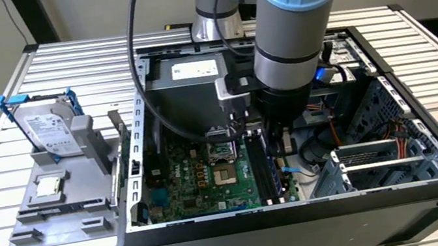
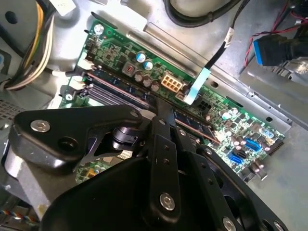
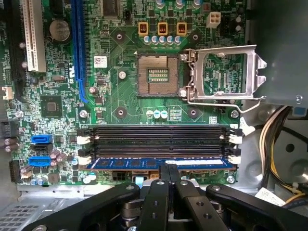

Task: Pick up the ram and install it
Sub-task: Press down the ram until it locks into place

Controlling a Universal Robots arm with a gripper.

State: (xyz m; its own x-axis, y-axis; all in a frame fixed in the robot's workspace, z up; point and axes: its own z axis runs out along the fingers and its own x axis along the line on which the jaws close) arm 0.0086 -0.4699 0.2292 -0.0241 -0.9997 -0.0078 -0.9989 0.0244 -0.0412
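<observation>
— Where is the ram (image 3: 159,162) at this moment?

— In the first wrist view it lies along the outermost of the four black memory slots (image 3: 159,139), the one nearest the motherboard's (image 3: 120,96) edge, a bluish strip running from the white latch at one end to the white latch at the other. The other three slots beside it are bare.

— And the gripper (image 3: 168,169)?

— It hangs directly over that stick, down inside the open computer case (image 1: 304,215). Its two black fingers (image 3: 172,179) are drawn together until they almost meet, tips at the stick's upper edge near its middle. Whether they pinch it or merely press on it, I cannot tell.

— Anything else nearby?

— The open processor socket (image 3: 156,74) sits further in on the board. Outside the case, by the worktop's edge at the exterior view's left, a silver hard drive (image 1: 53,129) in a blue frame stands in a grey holder (image 1: 56,208).
</observation>
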